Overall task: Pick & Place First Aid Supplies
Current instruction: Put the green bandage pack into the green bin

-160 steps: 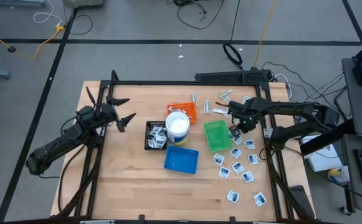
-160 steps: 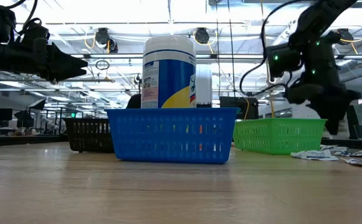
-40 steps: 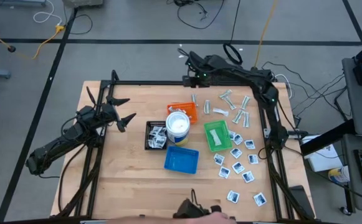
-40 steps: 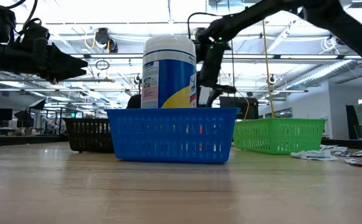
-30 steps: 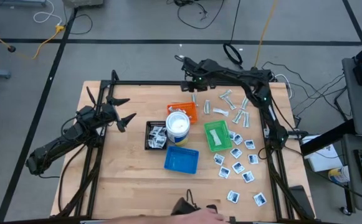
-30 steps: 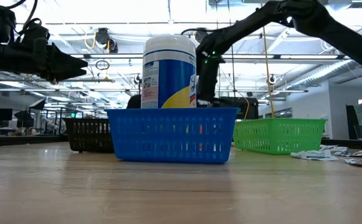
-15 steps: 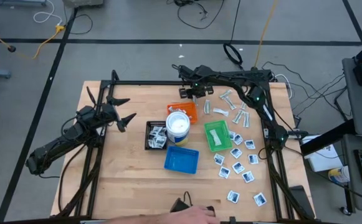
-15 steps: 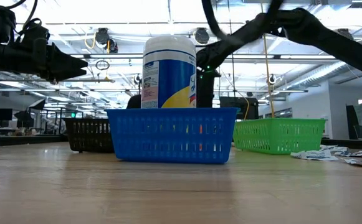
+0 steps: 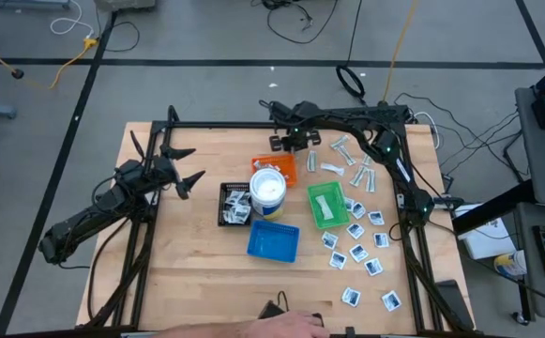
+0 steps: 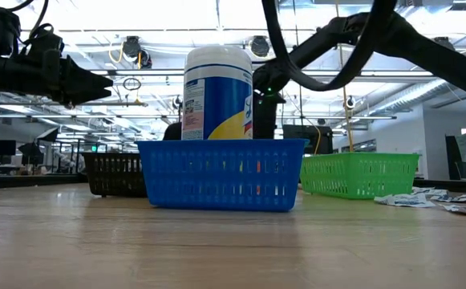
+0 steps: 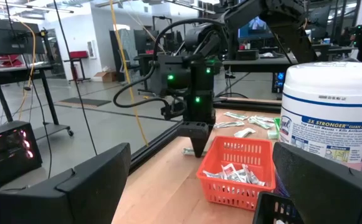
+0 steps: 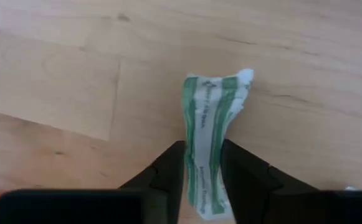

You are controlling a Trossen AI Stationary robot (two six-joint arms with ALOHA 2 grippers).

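My right gripper (image 9: 290, 145) points down at the far side of the table, just beyond the orange tray (image 9: 282, 168). It is closing on a narrow white wrapped strip with green print (image 12: 212, 115) that lies on the wood. More strips (image 9: 349, 156) and several square white packets (image 9: 357, 252) lie on the table's right part. One strip rests in the green tray (image 9: 326, 205). Over the table's left side, my left gripper (image 9: 187, 170) hangs level and open, touching nothing. My right gripper is closing its two fingers on the strip, one finger (image 12: 170, 167) on each long side, near the strip's middle. The fingers come from above and lie along the strip's edges. The strip rests flat on the table.
A white tub with a blue band (image 9: 267, 191) stands mid-table between the orange tray, a black tray (image 9: 234, 204) and a blue tray (image 9: 273, 241). The orange tray (image 11: 235, 171) holds several packets. A person's hand (image 9: 286, 327) shows at the near edge.
My right gripper has moved from near the green tray to the tabletop beside the orange tray, shifting toward the far edge. The person's hand at the near edge has come into view.
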